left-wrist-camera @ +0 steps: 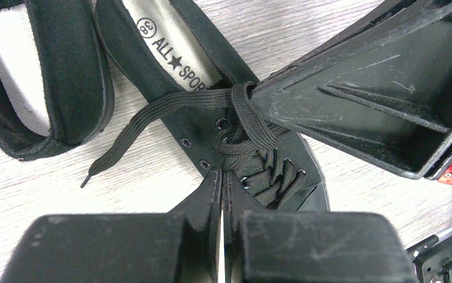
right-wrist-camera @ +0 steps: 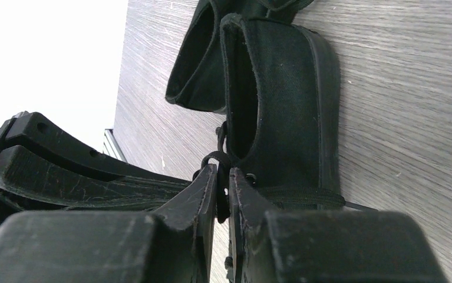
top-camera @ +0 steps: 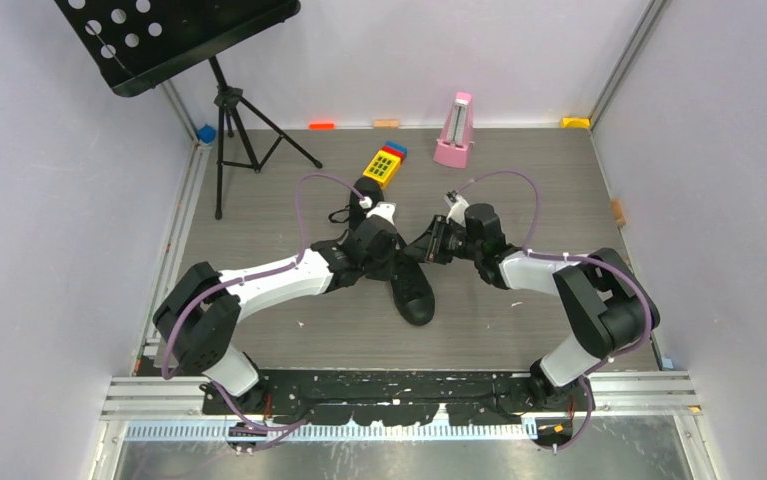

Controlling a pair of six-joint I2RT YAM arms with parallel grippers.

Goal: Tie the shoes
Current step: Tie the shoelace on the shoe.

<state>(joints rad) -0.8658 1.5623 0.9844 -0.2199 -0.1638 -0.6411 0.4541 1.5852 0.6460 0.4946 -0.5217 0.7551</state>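
Left wrist view: the shoe being worked on lies in the middle of the bench, its printed grey insole toward 11 o'clock and its laced front toward 5 o'clock. The lace is threaded through the eyelets, but no bow shows. One free end trails flat over the bench toward 8 o'clock, and a small loop stands at the top eyelets.

The right end effector comes in from 2 o'clock in that view and is pinching this loop. Its own camera shows a dark strand caught between its nearly closed fingers. The left end effector has its fingers pressed together, tips down in the lacing. Whether a strand is caught between them cannot be made out.

By my judgement the shoe being worked on is at an early stage. At most a first crossing is being drawn on this shoe, and the bow is still to be made. The second shoe, just beside it at 9 o'clock, has a lace loop standing out at its side, as of a tied bow.

Count from the top view: two shoes, two arms, and two end effectors. There is also one music stand at 10 o'clock, one pink metronome at 1 o'clock and one yellow keypad toy at 12 o'clock.
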